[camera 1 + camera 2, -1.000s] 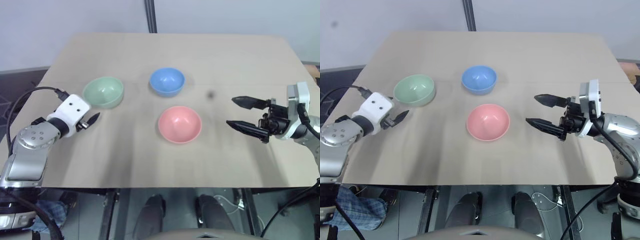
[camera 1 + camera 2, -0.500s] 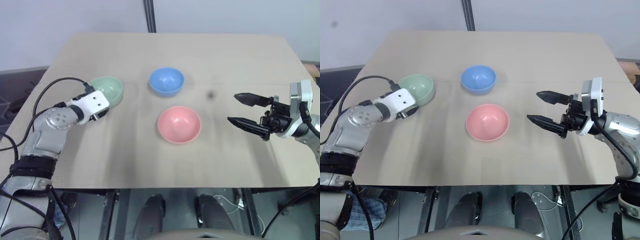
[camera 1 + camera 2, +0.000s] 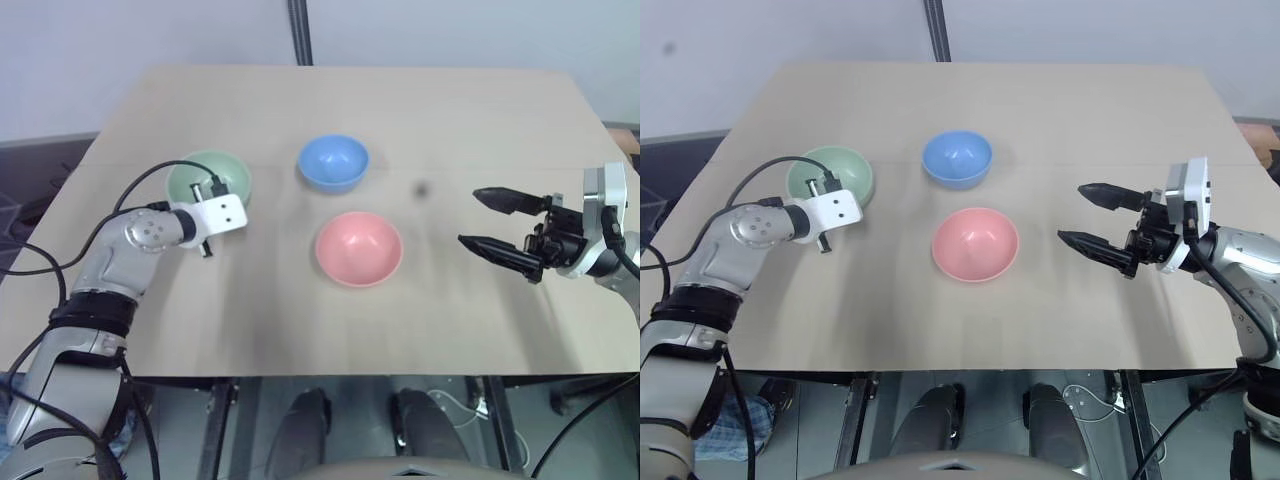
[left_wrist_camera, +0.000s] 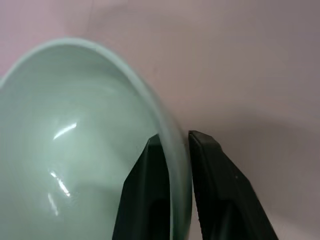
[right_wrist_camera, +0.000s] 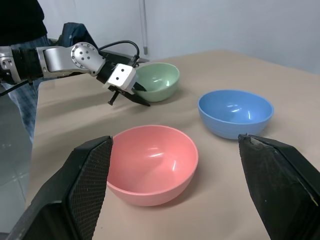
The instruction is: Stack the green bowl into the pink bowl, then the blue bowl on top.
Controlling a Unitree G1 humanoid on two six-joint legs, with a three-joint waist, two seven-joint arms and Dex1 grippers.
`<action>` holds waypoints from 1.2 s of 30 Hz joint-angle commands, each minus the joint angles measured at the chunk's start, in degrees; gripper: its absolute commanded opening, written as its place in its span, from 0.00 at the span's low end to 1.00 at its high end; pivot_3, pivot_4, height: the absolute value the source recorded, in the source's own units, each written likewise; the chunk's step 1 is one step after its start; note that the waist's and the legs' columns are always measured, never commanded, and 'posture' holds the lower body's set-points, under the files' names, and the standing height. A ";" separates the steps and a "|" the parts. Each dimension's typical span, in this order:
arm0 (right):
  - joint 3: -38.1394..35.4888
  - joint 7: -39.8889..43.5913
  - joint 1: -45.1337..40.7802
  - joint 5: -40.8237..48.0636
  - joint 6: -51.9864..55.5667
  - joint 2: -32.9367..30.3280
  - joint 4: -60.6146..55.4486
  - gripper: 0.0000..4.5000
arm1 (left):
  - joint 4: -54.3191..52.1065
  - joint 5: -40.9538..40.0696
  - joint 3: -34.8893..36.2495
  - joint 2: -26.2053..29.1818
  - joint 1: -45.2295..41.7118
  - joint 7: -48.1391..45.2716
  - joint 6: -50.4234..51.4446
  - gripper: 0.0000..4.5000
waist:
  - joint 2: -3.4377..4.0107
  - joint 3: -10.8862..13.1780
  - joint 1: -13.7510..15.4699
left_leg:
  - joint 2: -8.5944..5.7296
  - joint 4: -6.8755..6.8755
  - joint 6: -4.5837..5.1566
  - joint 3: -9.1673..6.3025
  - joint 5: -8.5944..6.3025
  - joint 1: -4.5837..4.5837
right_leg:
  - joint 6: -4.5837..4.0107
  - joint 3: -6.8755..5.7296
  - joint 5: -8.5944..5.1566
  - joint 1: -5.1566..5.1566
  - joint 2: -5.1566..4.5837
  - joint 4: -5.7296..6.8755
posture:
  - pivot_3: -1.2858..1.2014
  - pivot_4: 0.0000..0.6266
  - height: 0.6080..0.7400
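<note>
The green bowl (image 3: 200,175) sits at the table's back left. My left gripper (image 4: 176,139) is shut on its rim on the side toward the pink bowl, one finger (image 4: 150,180) inside and the other outside. The bowl still rests on the table (image 3: 450,110). The blue bowl (image 3: 333,161) stands at the back centre, and the pink bowl (image 3: 358,248) sits in front of it, mid-table. Both are upright and empty. My right gripper (image 3: 470,217) hovers open to the right of the pink bowl, pointing at it, with nothing between its fingers.
A black pole (image 3: 300,30) rises behind the table's far edge. A black cable (image 3: 130,195) loops over my left forearm near the green bowl. A person in dark clothing (image 5: 20,20) stands beyond the table's left side. Bare tabletop lies in front of the bowls.
My left gripper moved forward and right from beside the green bowl onto its rim, rolled, and closed on it. The right gripper stayed in place, open.
</note>
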 commanded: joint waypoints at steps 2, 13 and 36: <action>-1.74 0.03 0.35 0.77 -1.33 -0.91 -1.51 0.94 | -3.82 0.37 0.00 -0.16 -1.46 -1.38 -0.74 0.14 | 0.00 0.00 -0.02 | 0.00 0.01 0.00 0.00 0.00 0.00 | 0.00 0.00 0.00 0.00 0.00 0.00 | 0.52 0.24 1.00; -1.59 -0.23 1.11 0.47 -1.99 -0.89 -1.59 0.94 | -5.47 0.72 0.02 -0.32 -4.67 -4.12 -1.81 0.14 | 0.00 0.00 -0.07 | 0.00 0.01 0.00 -0.01 0.00 0.00 | 0.00 0.00 0.00 0.00 0.01 0.00 | 0.52 0.24 1.00; -1.38 -0.83 2.51 0.27 -2.55 -1.11 -1.68 0.94 | -8.96 -2.79 3.09 -1.08 -4.40 -4.11 -6.38 0.00 | -0.01 0.00 -0.05 | 0.00 0.05 0.00 -0.01 0.00 -0.02 | 0.00 0.00 0.00 0.00 0.01 0.01 | 0.52 0.24 1.00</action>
